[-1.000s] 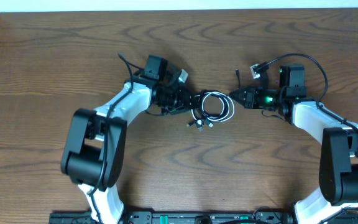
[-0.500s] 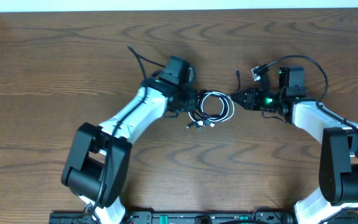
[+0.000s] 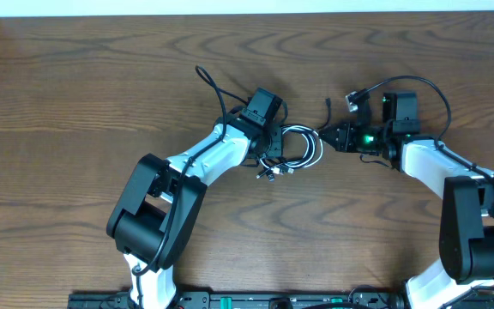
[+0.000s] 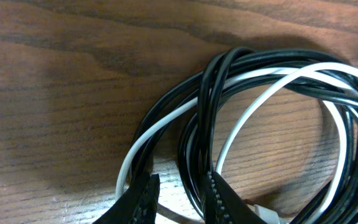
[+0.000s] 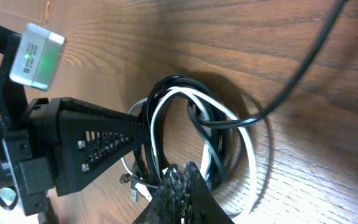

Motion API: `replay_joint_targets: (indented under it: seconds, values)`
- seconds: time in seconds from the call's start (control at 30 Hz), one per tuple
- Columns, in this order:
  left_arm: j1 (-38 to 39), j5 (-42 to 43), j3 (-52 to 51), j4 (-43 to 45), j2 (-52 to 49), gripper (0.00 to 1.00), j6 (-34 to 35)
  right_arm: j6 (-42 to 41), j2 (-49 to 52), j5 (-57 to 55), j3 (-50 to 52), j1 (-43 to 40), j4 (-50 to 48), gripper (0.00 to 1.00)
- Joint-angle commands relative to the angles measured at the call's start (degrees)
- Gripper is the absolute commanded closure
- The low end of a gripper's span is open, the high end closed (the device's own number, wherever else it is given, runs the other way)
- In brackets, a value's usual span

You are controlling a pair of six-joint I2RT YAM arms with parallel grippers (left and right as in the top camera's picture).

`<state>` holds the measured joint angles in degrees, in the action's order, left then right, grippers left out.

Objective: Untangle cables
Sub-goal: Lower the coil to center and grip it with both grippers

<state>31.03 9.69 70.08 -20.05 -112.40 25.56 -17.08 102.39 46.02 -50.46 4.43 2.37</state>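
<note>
The cables (image 3: 302, 146) lie in one coil mid-table, with black loops (image 4: 211, 93) wound over white loops (image 4: 272, 78). Small plug ends (image 3: 273, 172) stick out at the coil's lower left. My left gripper (image 3: 274, 144) is down on the coil's left side, open a little (image 4: 179, 190). Black strands run along its right finger (image 4: 216, 196), and bare wood shows in the gap. My right gripper (image 3: 322, 136) is shut, its tips (image 5: 188, 175) against the coil's right edge. Whether a strand is pinched there is hidden. A black cable end (image 3: 328, 107) rises beside it.
The wooden table (image 3: 75, 103) spreads wide on both sides of the coil. A pale strip (image 3: 247, 7) runs along the far edge. A black rail (image 3: 230, 300) with the arm bases lines the near edge. The right arm's own wire (image 3: 440, 90) loops above its wrist.
My left arm has swung right, from beside the coil to down over its left side, and its jaws have narrowed. The right arm and the coil have stayed put.
</note>
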Motion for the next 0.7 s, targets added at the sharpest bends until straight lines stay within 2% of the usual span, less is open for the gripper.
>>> replay_joint_targets:
  seconds: [0.0,0.2,0.43,0.67]
  values:
    - [0.0,-1.4,0.7,0.7,-0.8,0.72,0.7,1.3,-0.5,-3.1,-1.0,1.5,0.0,0.99]
    - [-0.1,-1.7,2.3,-0.9,1.4,0.74,-0.4,1.5,-0.5,-6.5,-1.0,3.9,-0.2,0.99]
    - [0.0,-11.1,4.0,-7.8,4.6,0.79,-0.4,1.5,-0.5,-9.9,-1.0,4.8,0.2,0.99]
    - [0.0,-5.9,4.0,-9.4,4.6,0.78,0.2,3.0,-0.4,-10.1,-1.0,5.7,0.4,0.99]
